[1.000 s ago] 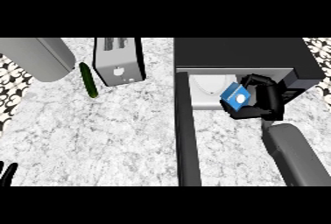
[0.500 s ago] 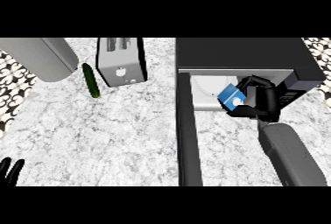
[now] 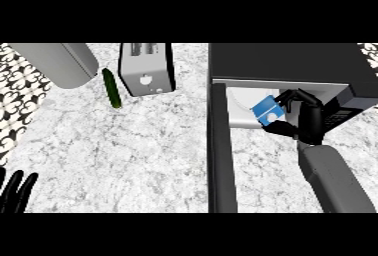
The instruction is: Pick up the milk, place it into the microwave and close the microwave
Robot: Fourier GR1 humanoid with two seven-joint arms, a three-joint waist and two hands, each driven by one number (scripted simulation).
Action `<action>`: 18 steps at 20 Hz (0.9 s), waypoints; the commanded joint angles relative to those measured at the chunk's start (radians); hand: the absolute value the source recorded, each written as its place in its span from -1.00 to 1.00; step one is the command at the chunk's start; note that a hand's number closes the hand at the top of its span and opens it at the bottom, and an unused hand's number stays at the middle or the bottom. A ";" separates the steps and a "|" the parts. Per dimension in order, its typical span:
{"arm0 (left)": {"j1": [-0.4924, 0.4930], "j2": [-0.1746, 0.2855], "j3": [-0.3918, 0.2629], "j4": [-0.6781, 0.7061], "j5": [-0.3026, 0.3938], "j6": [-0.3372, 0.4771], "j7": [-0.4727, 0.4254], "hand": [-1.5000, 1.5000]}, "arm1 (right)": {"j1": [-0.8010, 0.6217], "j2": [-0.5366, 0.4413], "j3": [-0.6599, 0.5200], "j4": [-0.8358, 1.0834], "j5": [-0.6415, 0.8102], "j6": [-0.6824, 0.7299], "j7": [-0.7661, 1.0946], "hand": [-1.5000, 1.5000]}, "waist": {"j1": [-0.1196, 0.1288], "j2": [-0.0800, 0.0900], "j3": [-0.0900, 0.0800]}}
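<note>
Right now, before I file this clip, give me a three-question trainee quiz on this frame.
1. True or false: the microwave door is shut.
2. Which hand holds the milk? A) left B) right C) neither
3. Fill in: the cucumber lies just left of the ____.

Key
1. False: the door stands open.
2. B: the right hand curls round it at the microwave's opening. The left hand rests open at the lower left.
3. toaster
</note>
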 commanded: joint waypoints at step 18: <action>-0.104 0.036 -0.045 0.006 -0.103 0.007 0.041 -1.00 | -0.080 -0.031 -0.068 0.131 0.147 -0.361 0.046 -1.00 | 0.153 0.084 -0.012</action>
